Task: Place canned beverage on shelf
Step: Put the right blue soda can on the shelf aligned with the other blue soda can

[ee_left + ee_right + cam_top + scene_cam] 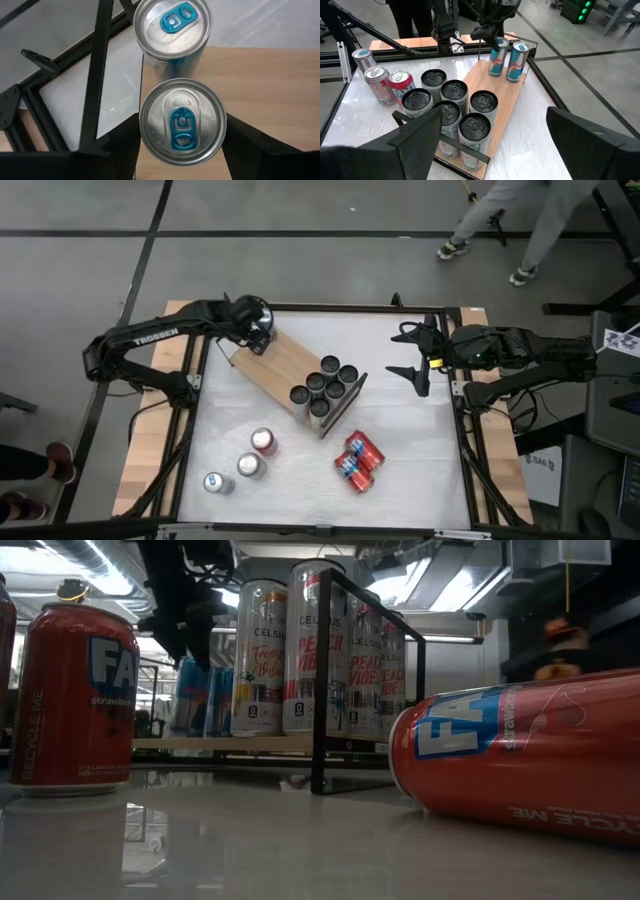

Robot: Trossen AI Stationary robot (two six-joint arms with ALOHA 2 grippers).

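In the high view the left arm reaches in from the left edge toward the upper middle, and the left gripper [258, 332] sits over the upper-left end of the shelf [282, 365], a light-wood board lying on a slant across the white table [420, 450]. The left wrist view looks straight down on a blue-tabbed slim can [182, 121] standing on the board, with the gripper's dark fingers [125, 142] flanking it closely on both sides; whether they press on it or only stand beside it I cannot tell. A second blue can [172, 30] stands just beyond it at the board's edge, and in the right wrist view the same pair shows upright at the shelf's far end [509, 60] under the left gripper [487, 32]. At the shelf's lower-right end a cluster of six dark-topped cans [324, 385] stands together inside the black wire frame. Below the shelf, at lower left of the high view, three cans stand upright: a red-topped can [263, 442], a silver can [249, 466] and a blue-topped can [214, 482]. To their right two red cans [357, 461] lie on their sides, touching. At right, the right gripper [412, 352] hangs over the table's upper-right part with its fingers spread wide and holding nothing.
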